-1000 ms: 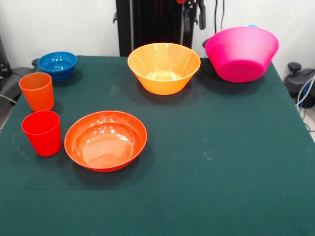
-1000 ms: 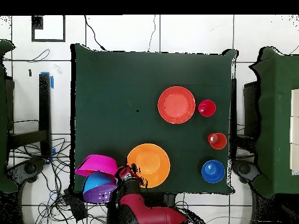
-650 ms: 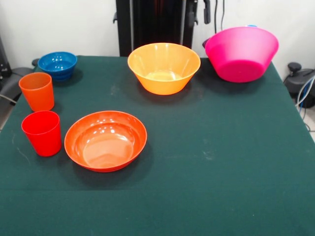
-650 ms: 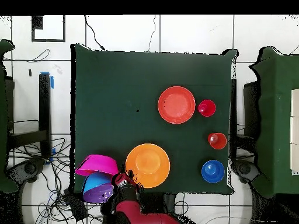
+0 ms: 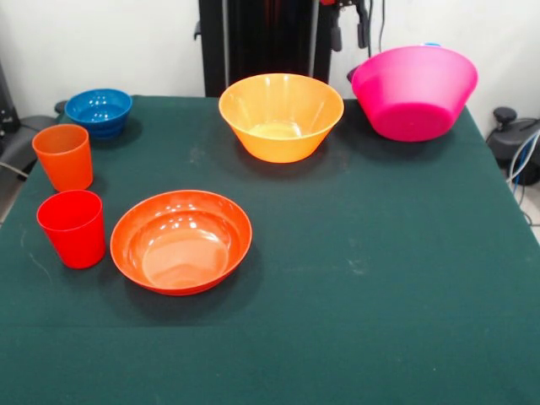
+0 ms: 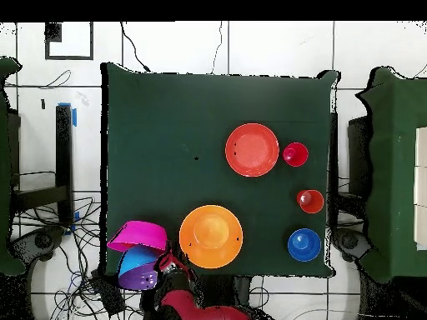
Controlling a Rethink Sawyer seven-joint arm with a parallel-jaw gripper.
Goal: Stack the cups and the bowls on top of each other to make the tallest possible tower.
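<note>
The tower, a big pink bowl (image 5: 413, 91) with a blue rim peeking over its top, sits tilted at the far right corner; in the overhead view the pink bowl (image 6: 136, 235) shows a purple and blue bowl (image 6: 138, 265) in it. Left of it stands the yellow-orange bowl (image 5: 281, 116) (image 6: 211, 237). A shallow red-orange bowl (image 5: 181, 240) (image 6: 252, 150) lies near the red cup (image 5: 72, 228) (image 6: 294, 154). Behind that are the orange cup (image 5: 63, 156) (image 6: 309, 201) and a blue bowl (image 5: 99, 110) (image 6: 304, 244). My gripper (image 5: 348, 32) (image 6: 173, 267) hangs open and empty at the top edge, between the yellow-orange and pink bowls.
The dark green table (image 5: 380, 278) has its wide right and near part bare. Cables and chair parts lie on the floor beyond the right edge (image 5: 519, 143). The pink bowl juts over the table's corner.
The gripper has shifted to the right in the front view, closer to the pink bowl, and the arm has drawn back toward the base in the overhead view. The cups and bowls have not moved.
</note>
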